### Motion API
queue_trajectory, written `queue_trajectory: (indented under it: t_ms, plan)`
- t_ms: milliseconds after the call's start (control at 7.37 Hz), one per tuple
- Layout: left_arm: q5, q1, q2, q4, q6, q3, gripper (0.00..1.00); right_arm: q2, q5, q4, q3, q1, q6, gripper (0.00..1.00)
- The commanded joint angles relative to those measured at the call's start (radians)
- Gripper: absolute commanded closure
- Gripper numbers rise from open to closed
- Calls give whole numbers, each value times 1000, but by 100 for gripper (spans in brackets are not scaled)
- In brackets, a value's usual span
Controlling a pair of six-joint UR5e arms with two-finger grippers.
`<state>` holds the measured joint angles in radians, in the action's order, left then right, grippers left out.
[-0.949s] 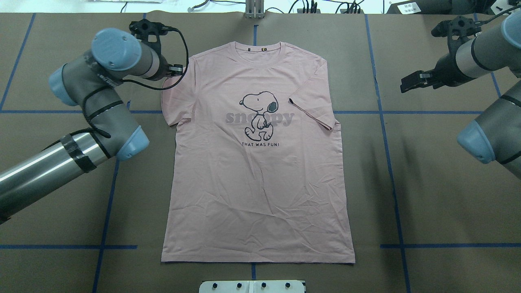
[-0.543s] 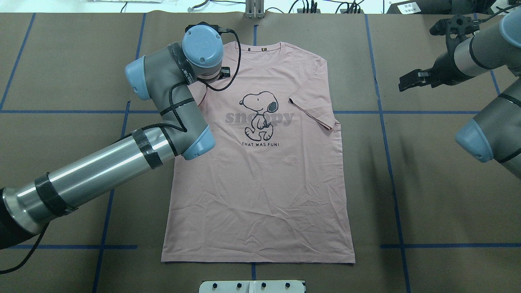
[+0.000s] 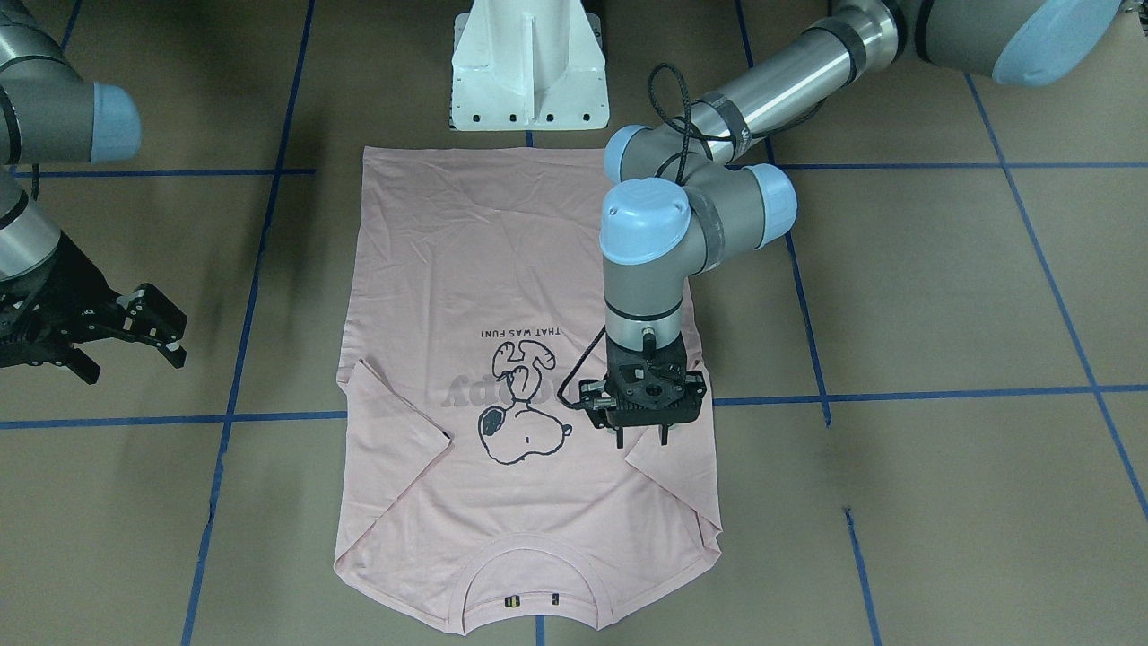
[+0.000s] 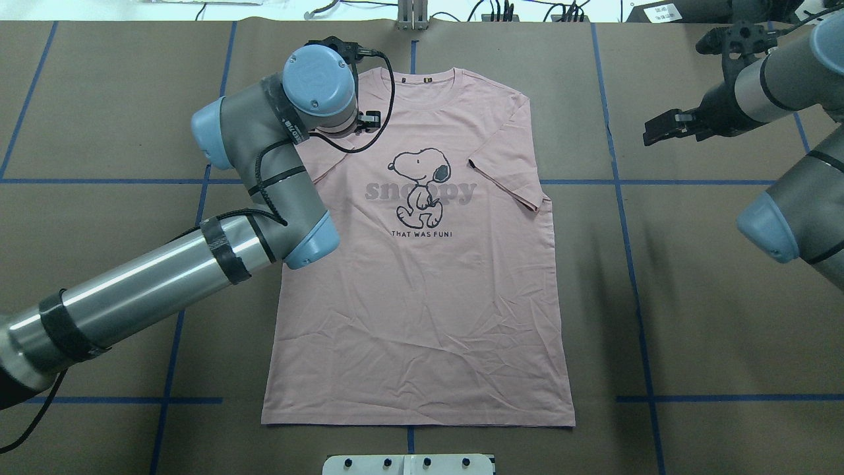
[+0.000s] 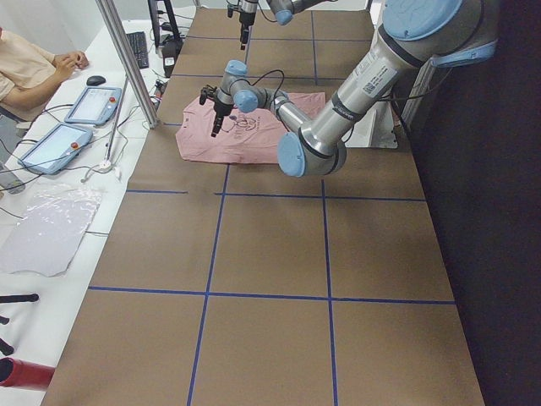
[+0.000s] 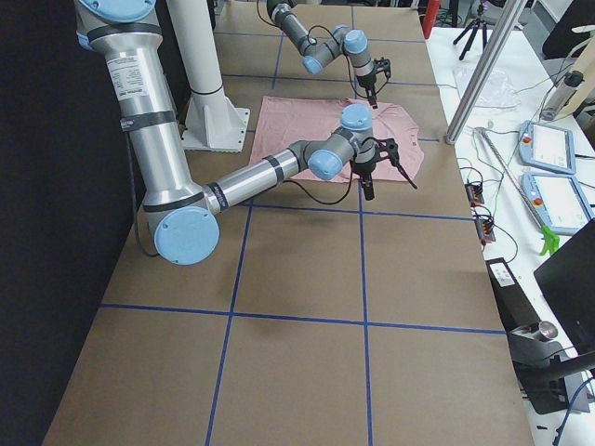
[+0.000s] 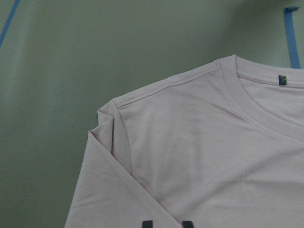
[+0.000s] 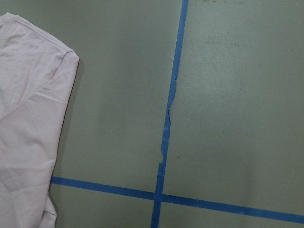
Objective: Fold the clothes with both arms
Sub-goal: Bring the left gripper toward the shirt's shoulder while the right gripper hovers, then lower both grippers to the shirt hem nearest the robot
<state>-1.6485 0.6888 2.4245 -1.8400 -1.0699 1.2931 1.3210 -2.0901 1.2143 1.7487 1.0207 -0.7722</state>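
Two black fingers of the left pincer stand apart, empty, just over the shirt. Right below the pincer, the sleeve now lies folded inward, matching the other sleeve across the chest. About two seconds ago it lay flat, with the arm out beside it. Both sleeves look done, so I judge side folds come next. Shirt cloth is pale pink, soft and faintly wrinkled, with a ribbed collar and a Snoopy print beside the pincer. Farther out lies a brown matte table with blue tape lines. Well away, the right pincer hangs open.
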Motion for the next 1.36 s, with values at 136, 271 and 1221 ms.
queue_trajectory:
  t_ms: [136,271,1221]
  plan:
    - [-73,-6,-186,-1,38,327,0,15,22,13,116,-95,-222,0]
    - [-83,-23,-274,-2,31,438,0,55,113,14,194,-191,-331,0]
    - [11,-347,-666,-13,-297,804,18,253,649,148,508,-859,-907,2]
